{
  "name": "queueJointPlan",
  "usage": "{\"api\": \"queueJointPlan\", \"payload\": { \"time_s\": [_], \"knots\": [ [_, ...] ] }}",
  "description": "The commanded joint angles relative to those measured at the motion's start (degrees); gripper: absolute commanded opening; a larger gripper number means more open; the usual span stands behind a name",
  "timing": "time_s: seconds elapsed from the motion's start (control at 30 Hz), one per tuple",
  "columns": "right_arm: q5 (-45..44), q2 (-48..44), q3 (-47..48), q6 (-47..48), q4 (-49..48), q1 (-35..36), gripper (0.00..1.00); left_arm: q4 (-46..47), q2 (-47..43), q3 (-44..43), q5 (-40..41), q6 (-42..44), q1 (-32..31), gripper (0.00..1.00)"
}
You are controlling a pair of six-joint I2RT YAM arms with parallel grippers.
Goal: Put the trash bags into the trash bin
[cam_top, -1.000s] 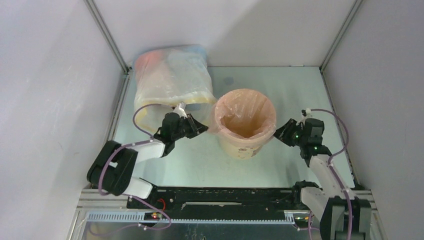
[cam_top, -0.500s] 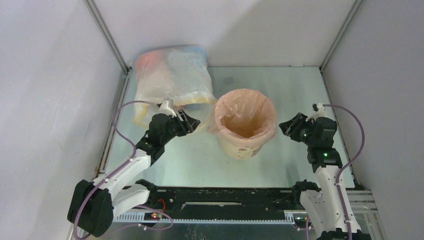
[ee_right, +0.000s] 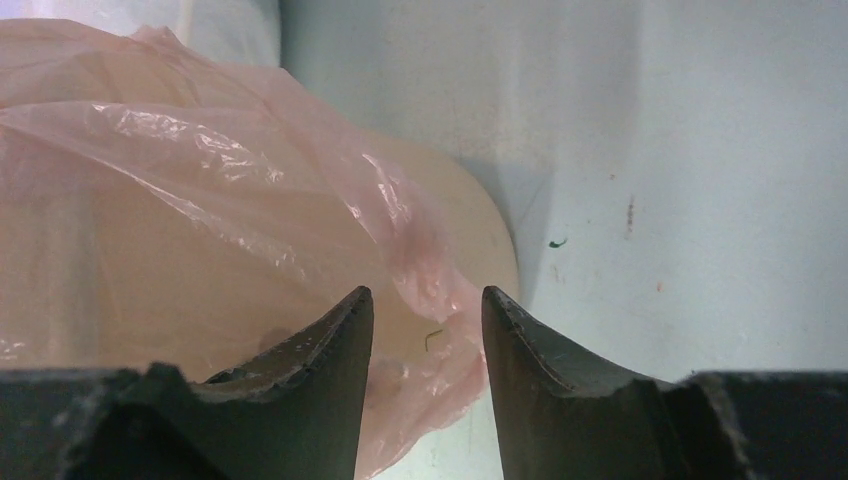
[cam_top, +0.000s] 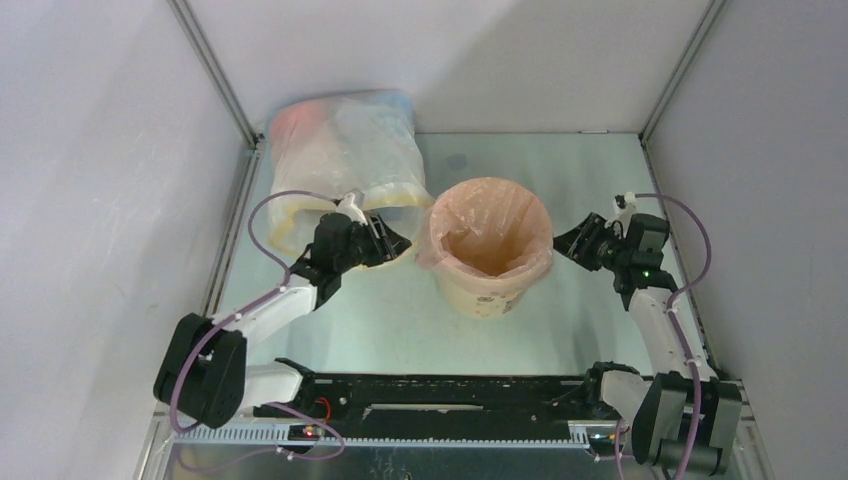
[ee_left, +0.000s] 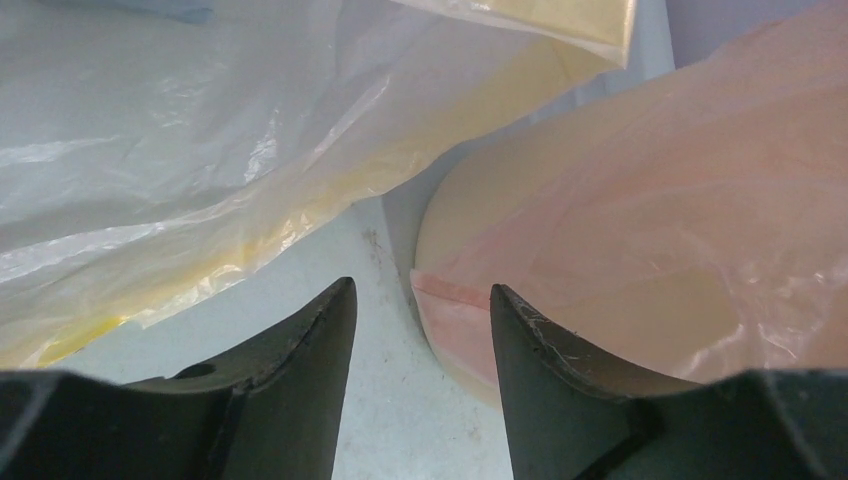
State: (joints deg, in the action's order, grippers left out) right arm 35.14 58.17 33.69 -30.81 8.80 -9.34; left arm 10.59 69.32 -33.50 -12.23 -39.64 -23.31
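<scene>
The tan paper trash bin [cam_top: 487,290] stands upright mid-table. The pale-pink trash bag [cam_top: 490,215] lines it, with its hem folded over the rim and hanging down the outside. My left gripper [cam_top: 400,241] is open and empty just left of the bin. In the left wrist view the bag's hem [ee_left: 640,250] and the bin wall [ee_left: 480,215] lie just beyond the open gripper [ee_left: 420,292]. My right gripper [cam_top: 566,244] is open just right of the bin. In the right wrist view the gripper [ee_right: 427,296] is open around a hanging fold of the bag [ee_right: 440,300], not clamped.
A big clear whitish sack with a yellow hem [cam_top: 340,165] lies at the back left, close behind my left gripper; it fills the upper left of the left wrist view [ee_left: 200,150]. Grey enclosure walls stand on three sides.
Both arms have shifted. The left gripper pulled back from the bin, then came in again beside its left rim. The right gripper moved up beside the bin's right rim.
</scene>
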Motion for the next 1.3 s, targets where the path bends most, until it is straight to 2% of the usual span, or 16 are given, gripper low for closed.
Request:
{"api": "queueJointPlan", "payload": {
  "time_s": [0.0, 0.1, 0.3, 0.4, 0.6, 0.83, 0.97, 1.1, 1.27],
  "knots": [
    [5.94, 2.86, 2.22, -2.17, -7.48, -0.32, 0.48, 5.59, 4.18, -2.73, -5.06, -0.79, 0.28, 0.57],
    [5.21, 5.88, 2.25, -2.52, -8.3, -0.52, 0.47, 6.61, 6.7, -3.44, -6.13, -1.25, 0.27, 0.55],
    [1.88, 11.97, 2.17, -3.6, -8.27, -1.46, 0.35, 8.61, 10.12, -4.01, -7.07, -1.8, -0.04, 0.49],
    [2.08, 15.69, 2.08, -4.04, -11.43, -1.46, 0.3, 9.44, 12.03, -4.24, -7.16, -1.89, -0.39, 0.47],
    [5.17, 18.85, 1.29, -4.83, -14.1, -1.44, 0.28, 10.71, 14.59, -4.18, -7.22, -2.17, -0.94, 0.45],
    [-2.66, 4.78, 1.02, -0.94, -4.69, -2.35, 0.33, 8.35, 11.33, -3.42, -4.48, -0.58, -0.95, 0.45],
    [-2.54, -1.83, 0.67, 1.08, -2.81, -1.48, 0.39, 6.93, 10.03, -3.79, -3.93, -0.09, -0.95, 0.45],
    [-2.15, -2.39, 0.67, 2.51, -2.43, -0.17, 0.44, 7.02, 10.37, -4.21, -4.82, -0.73, -0.96, 0.45],
    [1.03, 3.52, 0.69, 1.83, -5.6, 1.04, 0.44, 7.55, 10.9, -4.34, -5.69, -1.15, -1.29, 0.47]
  ]
}}
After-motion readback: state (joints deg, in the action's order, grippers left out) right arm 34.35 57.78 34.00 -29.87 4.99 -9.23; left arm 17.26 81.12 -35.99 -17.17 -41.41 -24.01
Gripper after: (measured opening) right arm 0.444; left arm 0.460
